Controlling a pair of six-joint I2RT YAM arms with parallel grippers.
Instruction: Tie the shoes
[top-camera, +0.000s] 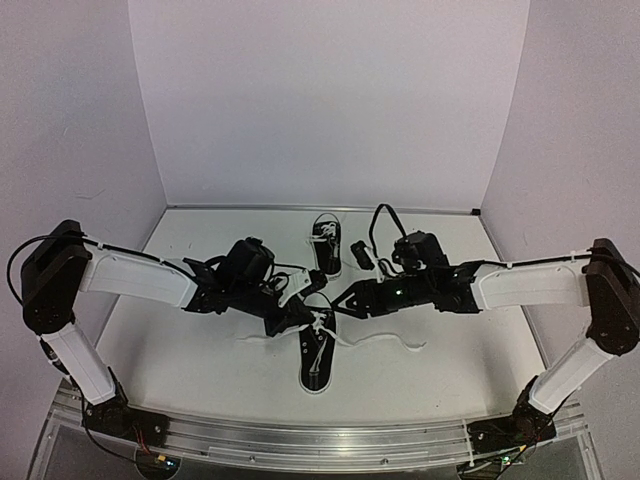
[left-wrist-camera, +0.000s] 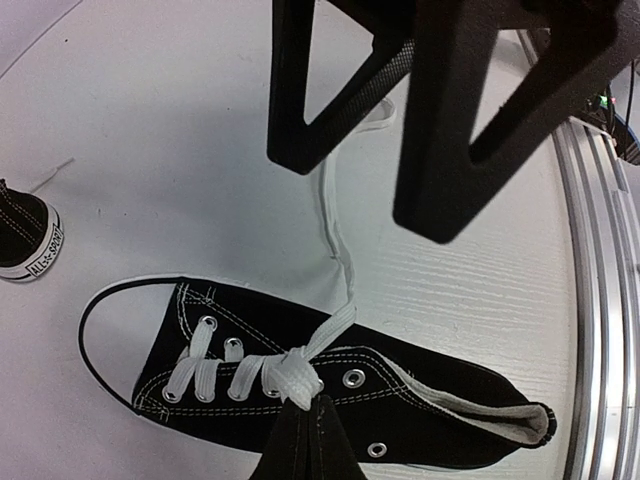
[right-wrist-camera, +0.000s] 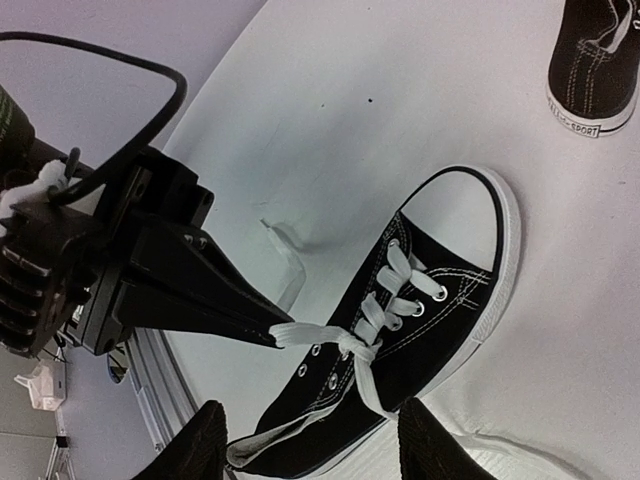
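The near shoe (top-camera: 316, 358) is a black sneaker with a white toe cap, lying on the white table. It also shows in the left wrist view (left-wrist-camera: 300, 370) and the right wrist view (right-wrist-camera: 420, 320). Its white lace (left-wrist-camera: 296, 378) is crossed into a first knot. My left gripper (left-wrist-camera: 305, 418) is shut on one lace strand just beside the knot (right-wrist-camera: 300, 332). The other strand (left-wrist-camera: 335, 240) trails loose over the table. My right gripper (right-wrist-camera: 315, 430) is open and empty, hovering over the shoe's heel end, its fingers (left-wrist-camera: 470, 130) apart. The second shoe (top-camera: 326, 243) stands farther back.
An aluminium rail (left-wrist-camera: 600, 300) runs along the table's near edge (top-camera: 320, 440). White walls close in the back and both sides. A black cable (right-wrist-camera: 120, 60) loops over my left arm. A small black part of my right gripper shows beside the far shoe.
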